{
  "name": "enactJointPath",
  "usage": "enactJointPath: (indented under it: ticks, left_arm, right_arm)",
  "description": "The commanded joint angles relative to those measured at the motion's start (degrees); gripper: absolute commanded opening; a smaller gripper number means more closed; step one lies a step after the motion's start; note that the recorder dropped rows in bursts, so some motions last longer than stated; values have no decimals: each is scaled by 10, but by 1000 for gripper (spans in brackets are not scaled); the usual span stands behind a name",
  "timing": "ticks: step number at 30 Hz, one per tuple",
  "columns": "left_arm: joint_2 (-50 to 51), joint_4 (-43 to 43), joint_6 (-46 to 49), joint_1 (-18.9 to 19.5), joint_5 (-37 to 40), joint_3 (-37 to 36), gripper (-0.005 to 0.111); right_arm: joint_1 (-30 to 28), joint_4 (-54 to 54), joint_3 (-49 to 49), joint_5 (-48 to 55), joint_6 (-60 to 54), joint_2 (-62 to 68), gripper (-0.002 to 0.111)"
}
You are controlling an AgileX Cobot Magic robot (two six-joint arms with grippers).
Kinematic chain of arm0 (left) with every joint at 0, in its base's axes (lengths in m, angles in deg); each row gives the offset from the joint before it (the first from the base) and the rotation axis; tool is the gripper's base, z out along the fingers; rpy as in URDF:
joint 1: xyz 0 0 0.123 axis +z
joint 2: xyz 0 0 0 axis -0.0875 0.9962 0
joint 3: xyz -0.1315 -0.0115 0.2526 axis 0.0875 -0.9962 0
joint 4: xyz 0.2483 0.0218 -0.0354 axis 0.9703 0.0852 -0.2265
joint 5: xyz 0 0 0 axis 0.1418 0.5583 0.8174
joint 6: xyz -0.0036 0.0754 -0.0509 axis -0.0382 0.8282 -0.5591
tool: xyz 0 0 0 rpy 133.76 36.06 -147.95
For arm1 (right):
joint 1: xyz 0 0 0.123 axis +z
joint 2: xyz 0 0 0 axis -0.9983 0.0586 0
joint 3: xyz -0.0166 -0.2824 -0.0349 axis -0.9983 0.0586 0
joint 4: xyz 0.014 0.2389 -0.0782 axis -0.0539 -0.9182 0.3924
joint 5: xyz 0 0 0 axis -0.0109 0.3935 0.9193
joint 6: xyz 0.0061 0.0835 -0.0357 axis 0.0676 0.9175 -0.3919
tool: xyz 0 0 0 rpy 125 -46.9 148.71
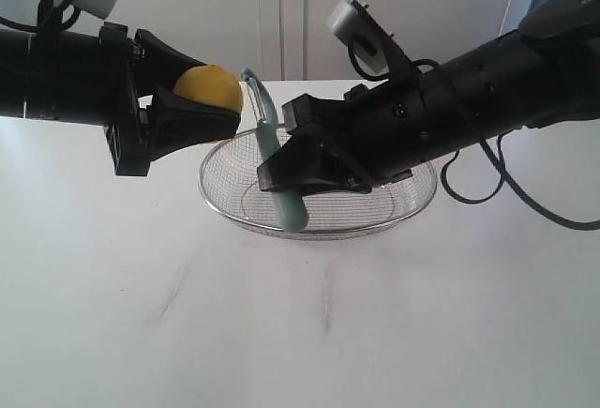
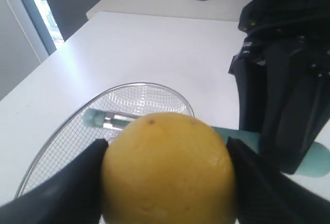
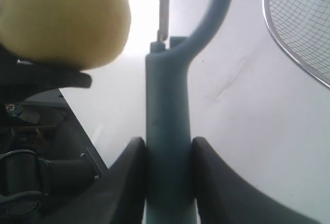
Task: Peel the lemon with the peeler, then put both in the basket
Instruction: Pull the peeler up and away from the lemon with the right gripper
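Note:
My left gripper (image 1: 211,108) is shut on the yellow lemon (image 1: 208,87), held in the air above the left rim of the wire basket (image 1: 375,225). In the left wrist view the lemon (image 2: 167,170) fills the gap between both black fingers (image 2: 77,183). My right gripper (image 1: 291,159) is shut on the teal handle of the peeler (image 1: 281,183), which stands nearly upright with its curved blade head (image 1: 258,89) beside the lemon. In the right wrist view the peeler handle (image 3: 167,131) is clamped between the fingers (image 3: 126,177), and the lemon (image 3: 62,20) sits just off the blade.
The basket rests on a white table (image 1: 300,324) and holds nothing that I can see. A black cable (image 1: 487,183) loops under the right arm. Both arms hang over the basket, close together.

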Motion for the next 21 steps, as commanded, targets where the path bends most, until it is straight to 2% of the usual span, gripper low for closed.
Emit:
enactJointPath:
  ticks: [1,12,17,21]
  left_arm:
    - [-5,-5,-7,-1,-7,0,0]
    - [-5,-5,-9,-1,-8,0,0]
    - [-5,-5,-9,-1,-8,0,0]
    - [-5,-5,-9,-1,-1,0,0]
  right_arm:
    - [-3,-3,1,2,2,-22,0]
    - [-3,8,1,9,2,-131,0]
    - [-3,96,1,4,21,-188,0]
    - [-3,196,1,-14,99,-202,0]
